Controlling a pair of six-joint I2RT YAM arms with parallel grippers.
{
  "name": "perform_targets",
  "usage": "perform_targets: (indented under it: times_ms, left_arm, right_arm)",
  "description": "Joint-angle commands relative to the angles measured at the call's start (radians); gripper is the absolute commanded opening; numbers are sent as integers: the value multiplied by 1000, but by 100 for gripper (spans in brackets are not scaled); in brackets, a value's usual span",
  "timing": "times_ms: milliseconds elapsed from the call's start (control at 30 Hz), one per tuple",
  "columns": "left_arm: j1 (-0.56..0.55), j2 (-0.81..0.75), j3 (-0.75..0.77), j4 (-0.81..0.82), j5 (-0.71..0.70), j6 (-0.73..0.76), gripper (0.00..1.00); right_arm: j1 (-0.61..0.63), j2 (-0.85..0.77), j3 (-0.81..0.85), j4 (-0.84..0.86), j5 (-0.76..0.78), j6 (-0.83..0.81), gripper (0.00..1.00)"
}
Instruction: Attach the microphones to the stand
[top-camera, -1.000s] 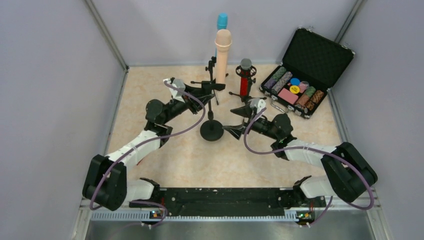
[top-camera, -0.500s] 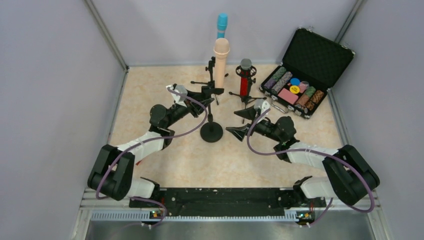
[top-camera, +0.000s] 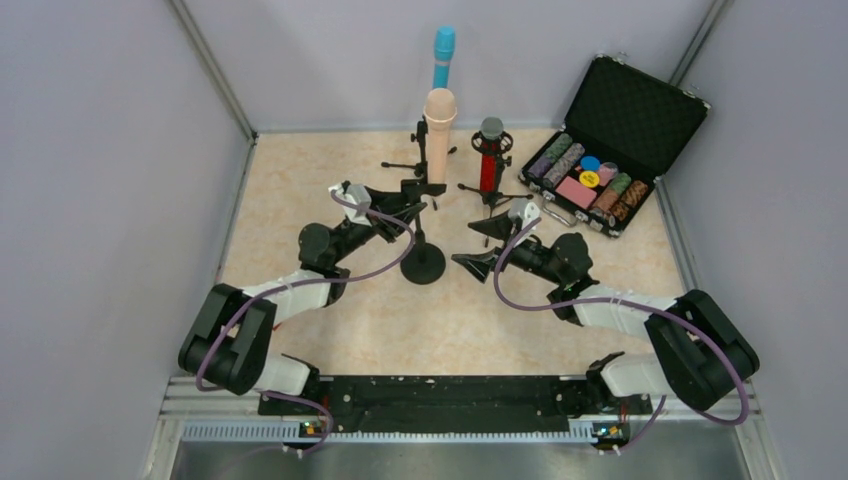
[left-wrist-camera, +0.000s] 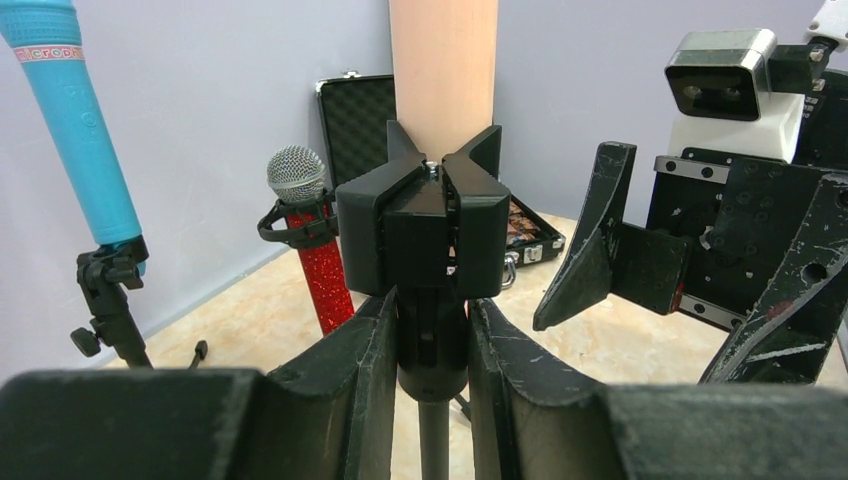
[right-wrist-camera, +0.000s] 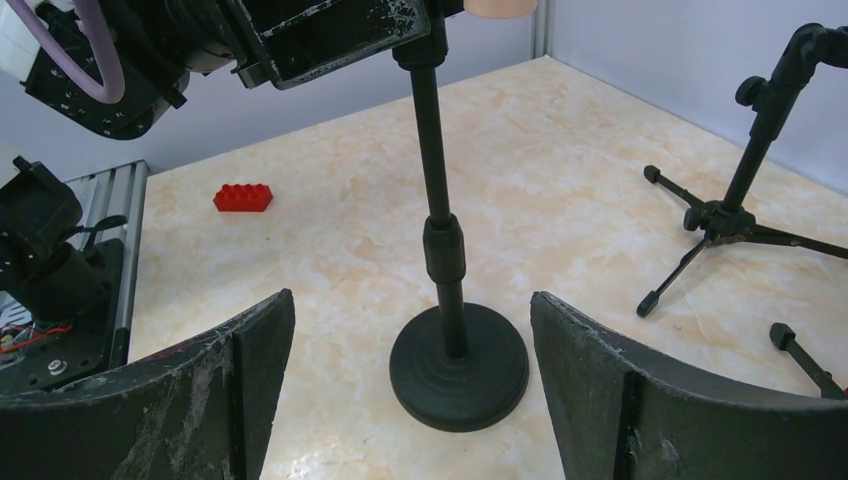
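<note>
A pale peach microphone (top-camera: 438, 135) stands upright in the black clip (left-wrist-camera: 423, 215) of a round-base stand (top-camera: 423, 263). My left gripper (top-camera: 413, 196) is shut on that stand's neck just below the clip (left-wrist-camera: 432, 302). A teal-blue microphone (top-camera: 443, 48) sits on a tripod stand behind it. A glittery red microphone (top-camera: 488, 162) with a silver mesh head sits in a black ring mount on another tripod. My right gripper (top-camera: 465, 242) hangs open just right of the round base (right-wrist-camera: 458, 365), empty, with the base in front of its fingers (right-wrist-camera: 412, 296).
An open black case (top-camera: 640, 105) of poker chips lies at the back right. A red toy brick (right-wrist-camera: 242, 197) lies on the table near the left arm's base. Tripod legs (right-wrist-camera: 700, 235) spread over the tabletop behind the round base. Grey walls close in three sides.
The left gripper has shifted with the stand's neck in its grip, and the peach microphone's head now sits lower in the top view. The right gripper drew back slightly, then held still.
</note>
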Motion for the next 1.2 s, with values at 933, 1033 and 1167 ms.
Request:
perform_targets:
  times_ms: [933,1033,1167]
  left_arm:
    - [6,-227,-220,-147,-204,130,99]
    - [6,-295,-249,-245,-260,135,99]
    - [6,-377,-264,-430,-383,136,99]
  right_arm:
    - [-43,-35,-60,106,18,128,87]
    - [-60,-44,-98,135,24,165,87]
    - [-101,-68,-149,128,29,205,88]
